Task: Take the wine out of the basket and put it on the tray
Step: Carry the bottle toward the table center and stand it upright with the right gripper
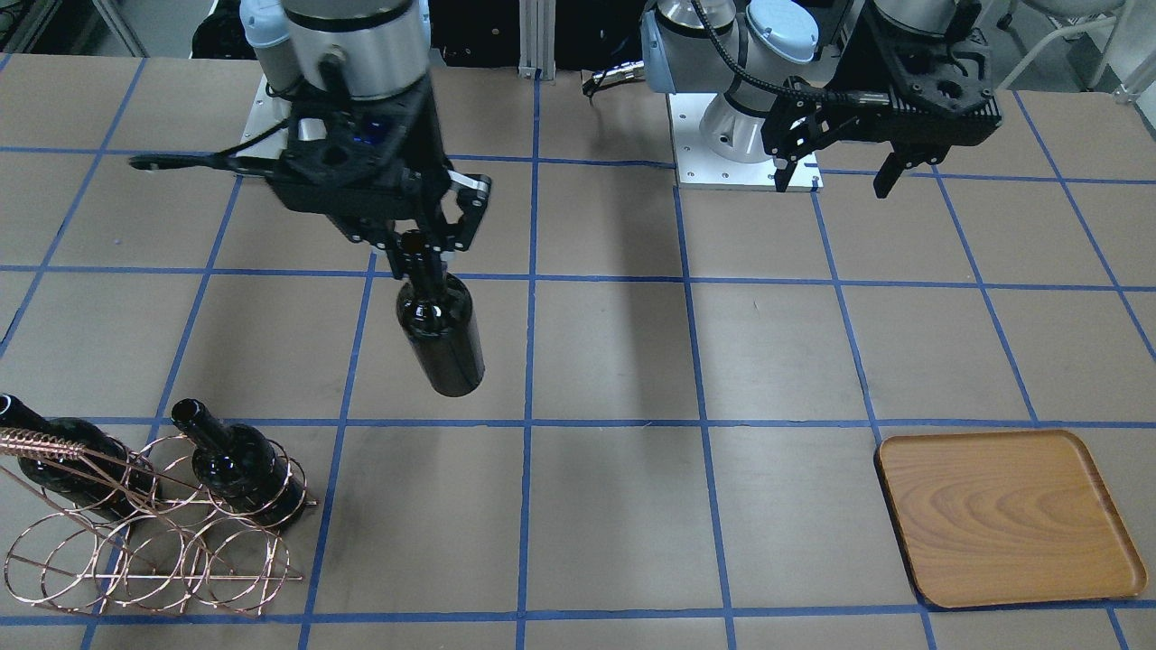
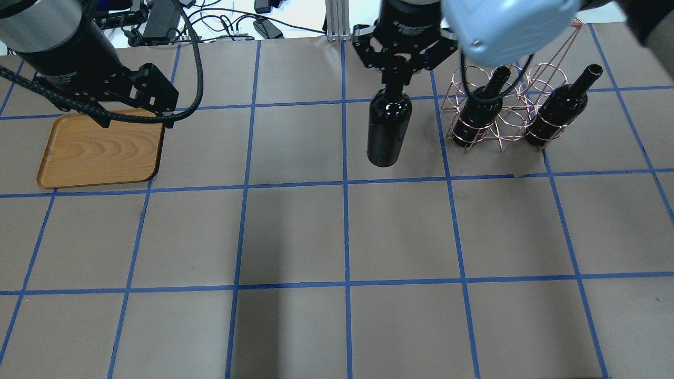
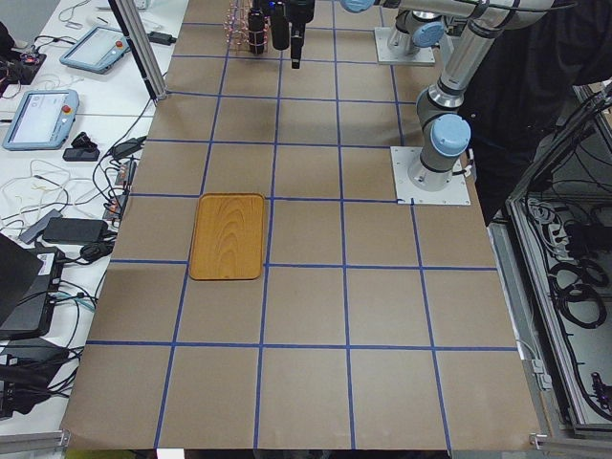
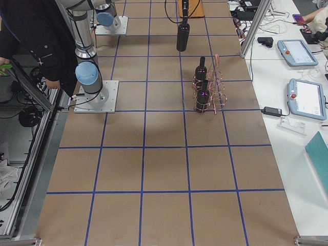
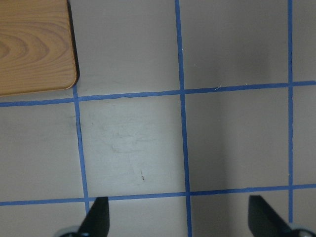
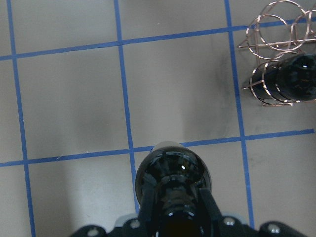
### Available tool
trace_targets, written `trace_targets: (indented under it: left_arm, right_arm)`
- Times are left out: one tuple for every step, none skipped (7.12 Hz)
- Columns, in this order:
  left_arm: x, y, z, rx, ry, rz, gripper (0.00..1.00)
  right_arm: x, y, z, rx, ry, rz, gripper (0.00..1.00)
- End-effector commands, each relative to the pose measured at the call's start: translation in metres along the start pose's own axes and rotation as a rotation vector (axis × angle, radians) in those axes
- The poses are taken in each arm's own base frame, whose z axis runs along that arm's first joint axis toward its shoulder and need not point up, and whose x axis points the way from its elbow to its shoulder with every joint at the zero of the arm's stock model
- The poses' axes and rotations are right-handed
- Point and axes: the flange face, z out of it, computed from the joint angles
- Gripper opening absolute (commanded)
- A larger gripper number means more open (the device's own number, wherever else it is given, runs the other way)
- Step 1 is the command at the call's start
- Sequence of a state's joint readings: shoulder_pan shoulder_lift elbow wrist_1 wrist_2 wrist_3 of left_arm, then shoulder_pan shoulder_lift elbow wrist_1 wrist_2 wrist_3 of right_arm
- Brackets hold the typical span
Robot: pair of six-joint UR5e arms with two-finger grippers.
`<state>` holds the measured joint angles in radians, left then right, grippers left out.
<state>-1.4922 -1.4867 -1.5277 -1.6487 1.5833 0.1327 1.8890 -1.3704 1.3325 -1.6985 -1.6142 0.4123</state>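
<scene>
My right gripper is shut on the neck of a dark wine bottle and holds it hanging upright above the table, left of the basket in the overhead view. The right wrist view looks down on the bottle's shoulder. The copper wire basket holds two more dark bottles. The wooden tray lies empty at the other end of the table. My left gripper is open and empty, hovering high over the table, away from the tray.
Blue tape lines grid the brown table. The arm base plates sit at the robot's edge. An aluminium post and cables stand at the far edge. Side benches hold tablets.
</scene>
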Motion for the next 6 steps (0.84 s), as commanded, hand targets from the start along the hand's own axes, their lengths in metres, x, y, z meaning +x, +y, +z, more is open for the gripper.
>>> trace_targets:
  left_arm:
    - [-0.042, -0.004, 0.003, -0.006, 0.005, -0.029, 1.0]
    - [-0.062, -0.004, 0.0, -0.009, 0.003, -0.063, 1.0]
    - [-0.069, 0.002, -0.004, -0.029, 0.004, -0.078, 1.0]
    - [-0.074, 0.002, -0.004, -0.03, 0.006, -0.087, 1.0]
    - [-0.074, 0.003, -0.002, -0.042, 0.009, -0.087, 1.0]
    - [-0.072, 0.003, 0.0, -0.045, 0.027, -0.091, 1.0]
  right_arm:
    - [-0.066, 0.016, 0.049, 0.001, 0.011, 0.038, 0.01]
    - [-0.087, 0.026, 0.06, 0.007, 0.0, 0.017, 0.01]
    - [-0.097, 0.036, 0.081, -0.002, 0.004, 0.01, 0.03]
    - [-0.099, 0.035, 0.093, 0.04, -0.024, -0.026, 0.06]
    - [-0.098, 0.037, 0.096, 0.038, -0.023, -0.016, 0.06]
    - [-0.097, 0.037, 0.1, 0.037, -0.011, -0.014, 0.1]
